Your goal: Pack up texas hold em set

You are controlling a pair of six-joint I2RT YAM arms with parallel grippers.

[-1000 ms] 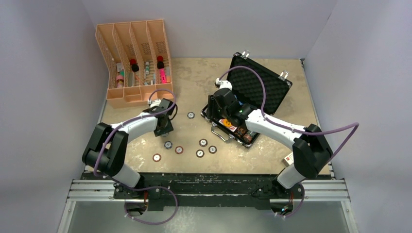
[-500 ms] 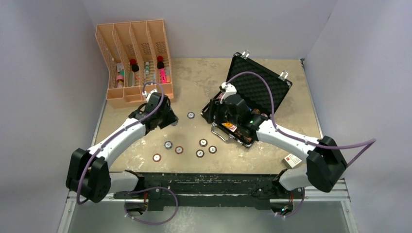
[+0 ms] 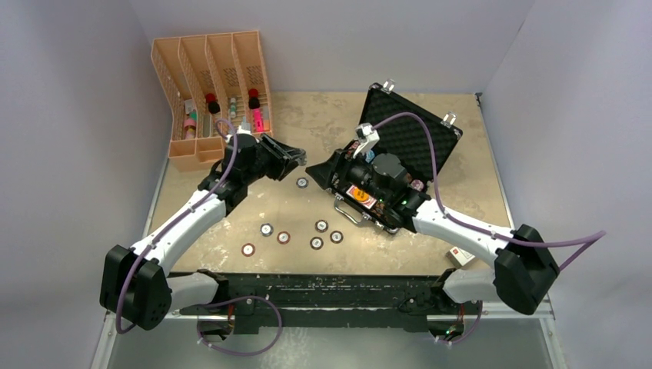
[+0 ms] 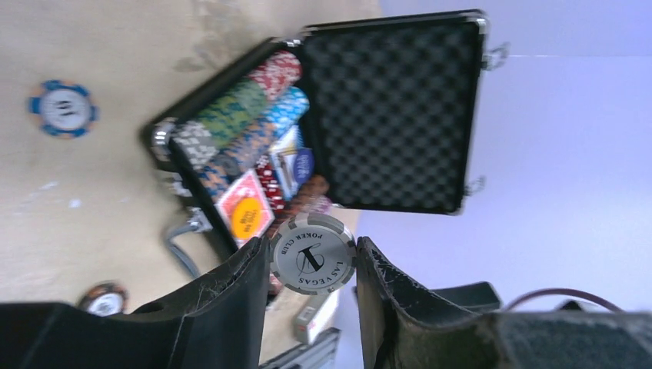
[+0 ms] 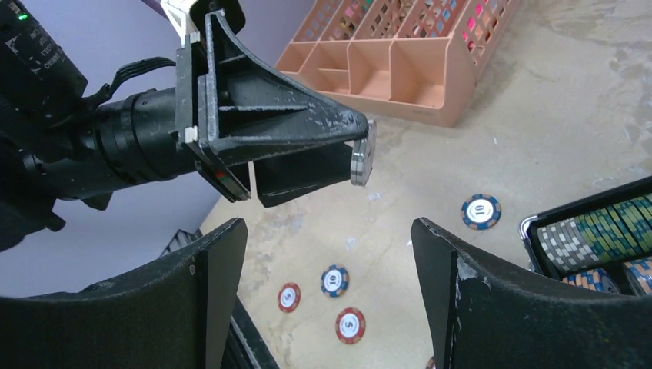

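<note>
The black briefcase (image 3: 419, 134) lies open at centre right, its rows of coloured chips (image 4: 254, 115) and a red-backed card deck (image 4: 246, 211) inside. My left gripper (image 3: 296, 159) is raised left of the case and shut on a grey "Las Vegas Poker Club" chip (image 4: 312, 254), held by its edges. The chip also shows edge-on in the right wrist view (image 5: 362, 152). My right gripper (image 3: 317, 171) is open and empty; it points left at the left gripper from the case's near-left corner. Several loose chips (image 3: 284, 237) lie on the table in front, and a blue one (image 3: 303, 183) lies below both grippers.
The orange four-slot rack (image 3: 215, 92) with bottles stands at the back left, close behind the left gripper. A small white box (image 3: 459, 253) lies by the right arm's base. The case's silver handle (image 3: 350, 213) sticks out toward the loose chips.
My left gripper has lifted off the table and swung up and right with the grey chip. My right gripper has turned left out of the case to face it.
</note>
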